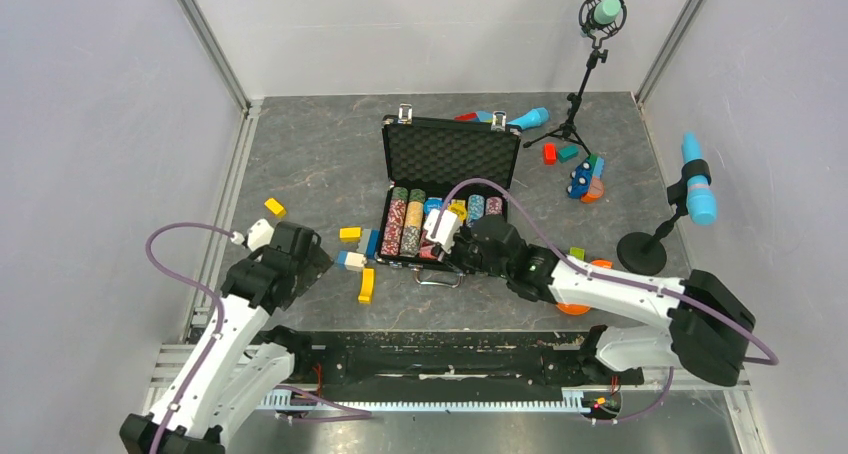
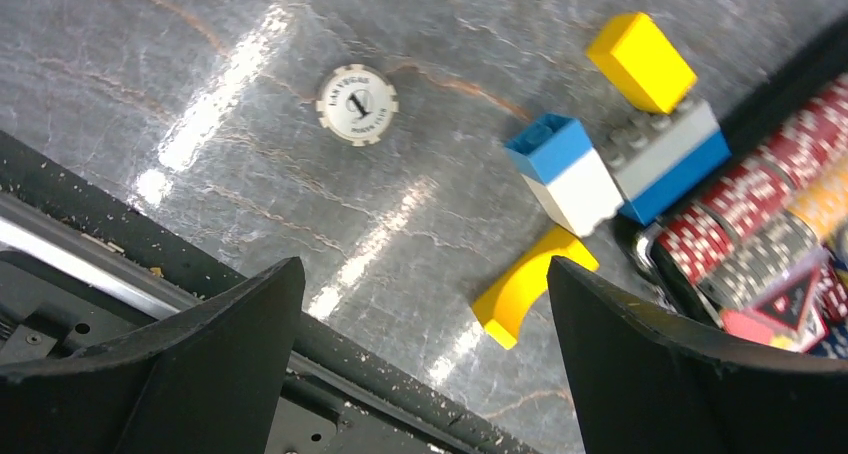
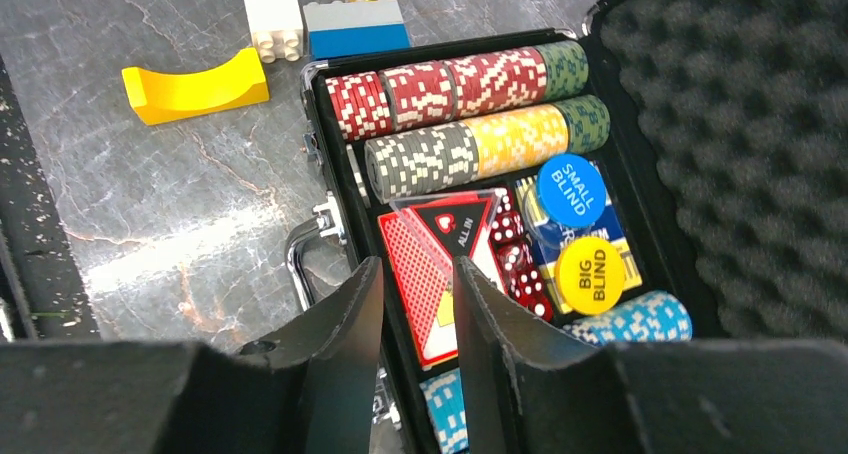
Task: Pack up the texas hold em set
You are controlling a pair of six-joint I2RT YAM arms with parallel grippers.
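The texas hold em set is a black briefcase point(image 1: 388, 164) lying open in the middle of the table, its foam lid point(image 3: 740, 144) raised. Rows of poker chips point(image 3: 455, 84), a red card deck point(image 3: 415, 264), a red-and-black ALL IN triangle point(image 3: 455, 219), red dice point(image 3: 515, 264) and the blue point(image 3: 570, 189) and yellow point(image 3: 590, 274) blind buttons lie inside. My right gripper point(image 3: 418, 264) hovers over the deck at the case's near edge, its jaws slightly apart with nothing between them. My left gripper point(image 2: 425, 269) is wide open and empty above the table, left of the case. A loose white chip point(image 2: 357, 104) lies there.
Toy blocks lie left of the case: a yellow arch point(image 2: 525, 289), a blue-and-white block point(image 2: 565, 169), a grey-and-blue one point(image 2: 670, 154) and a yellow one point(image 2: 640, 59). Microphone stands point(image 1: 600, 14) point(image 1: 697, 189) and more blocks point(image 1: 585, 179) are at the back right. The black rail point(image 2: 120, 224) runs near the left gripper.
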